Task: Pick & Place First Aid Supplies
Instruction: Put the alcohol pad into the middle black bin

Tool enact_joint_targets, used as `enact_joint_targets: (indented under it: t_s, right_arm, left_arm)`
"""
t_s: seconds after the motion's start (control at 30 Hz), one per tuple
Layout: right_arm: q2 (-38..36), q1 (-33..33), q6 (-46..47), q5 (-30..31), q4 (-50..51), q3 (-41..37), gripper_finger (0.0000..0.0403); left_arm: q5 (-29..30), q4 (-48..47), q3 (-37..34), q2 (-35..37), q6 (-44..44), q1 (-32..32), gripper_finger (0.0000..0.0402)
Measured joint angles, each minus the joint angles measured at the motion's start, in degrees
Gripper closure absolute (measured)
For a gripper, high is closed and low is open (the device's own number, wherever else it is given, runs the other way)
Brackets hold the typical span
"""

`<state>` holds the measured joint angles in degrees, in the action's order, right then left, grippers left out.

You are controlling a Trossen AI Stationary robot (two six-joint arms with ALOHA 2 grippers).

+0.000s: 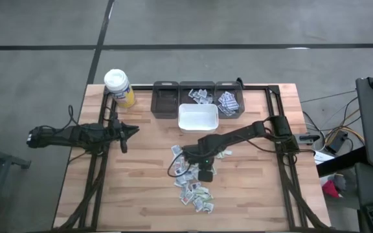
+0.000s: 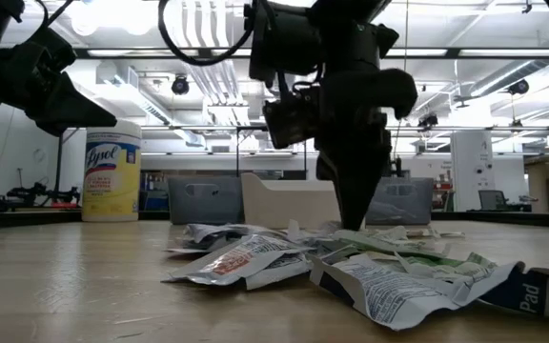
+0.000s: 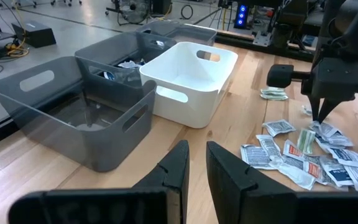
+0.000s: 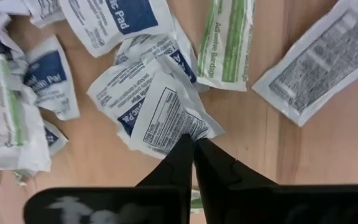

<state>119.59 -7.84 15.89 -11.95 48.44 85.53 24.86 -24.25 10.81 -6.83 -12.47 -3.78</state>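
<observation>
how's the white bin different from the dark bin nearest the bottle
The white bin is opaque white and sits forward of the row; the dark bin is translucent grey and stands in the row by the yellow bottle. Both look empty and have cut-out handles.

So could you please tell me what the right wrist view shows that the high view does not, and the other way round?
Only the right wrist view shows the right gripper shut on the corner of a packet with black print, and the blue and green print on the packets around it.

Only the high view shows the left gripper waiting off to the left, the bottle, three grey bins and the white bin.

Both show the right gripper down at the scattered pile of packets on the wooden table.
</observation>
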Motion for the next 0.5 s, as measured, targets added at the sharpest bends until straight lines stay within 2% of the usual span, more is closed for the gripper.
enact_joint_targets:
  t_s: [0.5]
  right_arm:
    - [-0.26,2.81,-2.96,-0.71,3.83,4.61,0.0390]
  left_arm:
    - [0.00,-0.01,0.00,0.00,0.09,-0.01,0.0349]
